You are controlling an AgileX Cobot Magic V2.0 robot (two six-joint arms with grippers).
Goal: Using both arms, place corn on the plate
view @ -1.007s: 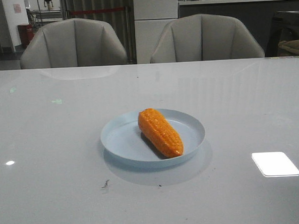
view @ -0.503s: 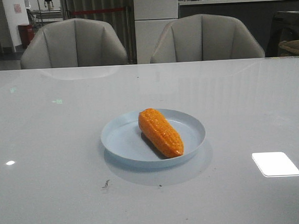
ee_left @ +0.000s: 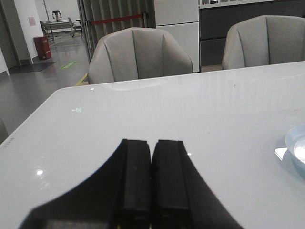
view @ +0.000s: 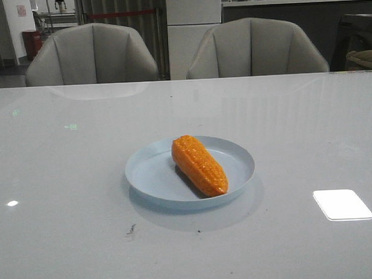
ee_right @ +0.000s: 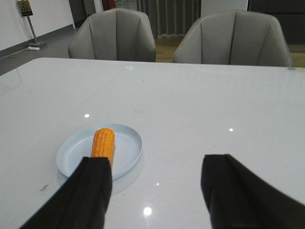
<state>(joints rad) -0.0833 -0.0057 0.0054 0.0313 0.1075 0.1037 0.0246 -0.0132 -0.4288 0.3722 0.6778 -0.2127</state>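
Lying diagonally inside the plate, the corn rested with its blunt end toward the far rim and its tapered end toward the near rim, no tool touching it. Its position matched the front views from a second and half a second before: nothing on the desk had shifted beyond what could be camera jitter, so the only change worth noting was the absence of change. That steadiness suggested the placing was already done and both arms had pulled clear, since neither showed in the front view.

From the right wrist view the corn and plate sat well ahead of the right tool, whose two dark fingers stood wide apart with bare desk between them and held nothing. The left tool had its pads pressed together with nothing between them, pointed out over the desk, and only an edge of the plate showed at the side of that view, well apart from it.

Two grey chairs stood behind the desk's far edge. A small dark speck marked the desk just in front of the plate.

Judging by all this, the task looked complete.
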